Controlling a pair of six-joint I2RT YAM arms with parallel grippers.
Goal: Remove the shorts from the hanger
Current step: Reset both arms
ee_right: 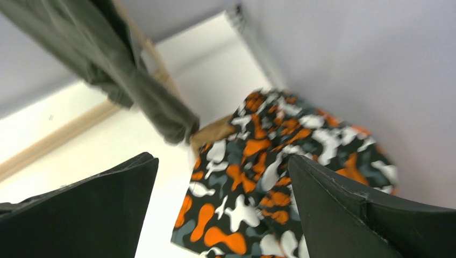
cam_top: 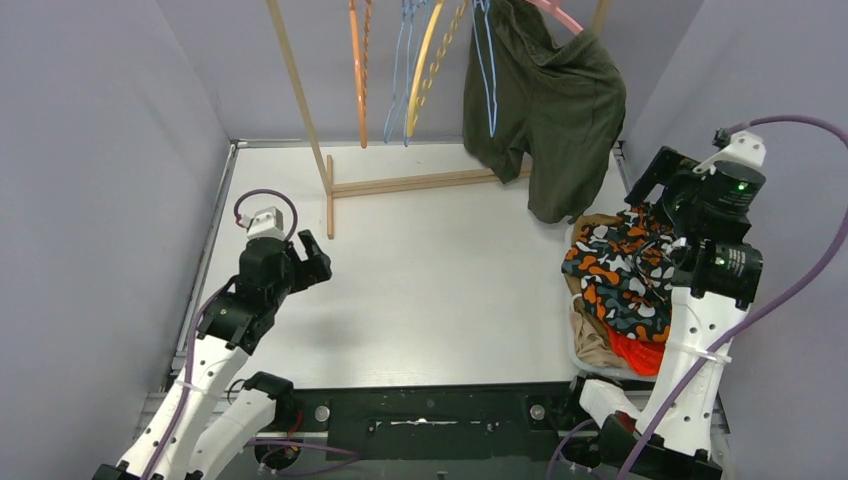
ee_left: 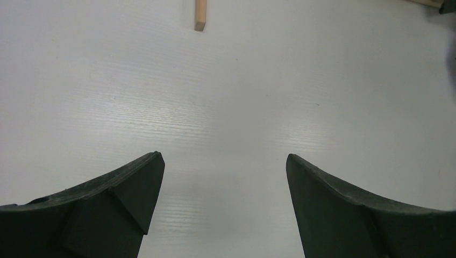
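Observation:
Dark green shorts (cam_top: 548, 100) hang from a hanger (cam_top: 560, 14) at the right end of the rack, also in the right wrist view (ee_right: 107, 59). Orange-black-white camouflage shorts (cam_top: 620, 275) (ee_right: 269, 177) top a pile at the table's right edge, over bright orange-red shorts (cam_top: 637, 353), beige shorts (cam_top: 590, 343) and a brown pair (cam_top: 598, 222). Above the pile my right gripper (cam_top: 652, 188) (ee_right: 221, 158) is open, with nothing between its fingers. Far to the left my left gripper (cam_top: 315, 262) (ee_left: 223, 158) hangs open over bare table.
A wooden rack (cam_top: 300, 100) with a floor bar (cam_top: 430, 183) stands at the back. Bare orange (cam_top: 357, 70), blue (cam_top: 400, 70) and yellow (cam_top: 425, 70) hangers hang on it. Grey walls close in both sides.

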